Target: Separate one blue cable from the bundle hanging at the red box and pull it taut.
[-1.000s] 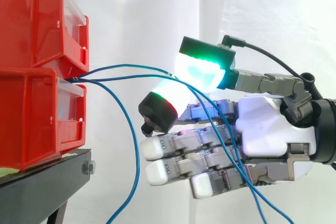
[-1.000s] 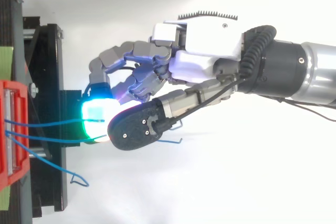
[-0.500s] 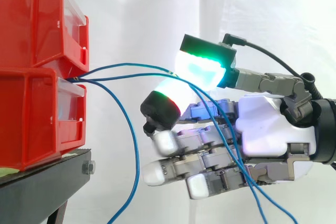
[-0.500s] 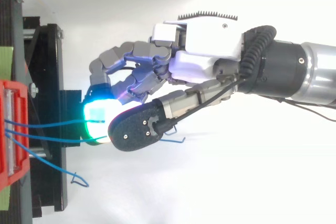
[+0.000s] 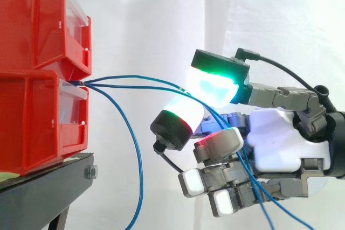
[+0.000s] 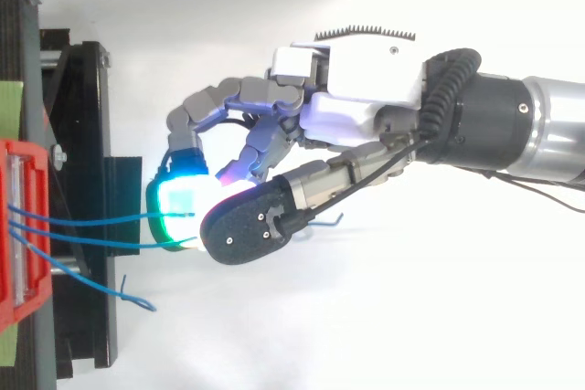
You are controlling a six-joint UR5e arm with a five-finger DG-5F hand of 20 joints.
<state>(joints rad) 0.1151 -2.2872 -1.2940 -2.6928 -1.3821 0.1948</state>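
Pinching with the hand (image 5: 283, 144), out in front of the red box (image 5: 38, 74) and well apart from it: two glowing pads (image 5: 213, 85) pressed together on the blue cable (image 5: 129, 76), other fingers curled underneath, holding nothing. Running almost level from the red box's lower lip into that pinch, two strands close together; cannot tell whether both are caught or just one. Drooping slack below the red box's lip, a third strand (image 5: 140, 171). Looks midway: grasp made, separation doubtful, not yet taut. Next, probably: draw straight away from the red box, checking for one strand tightening alone. Farthest back, white curtain (image 5: 161, 14).
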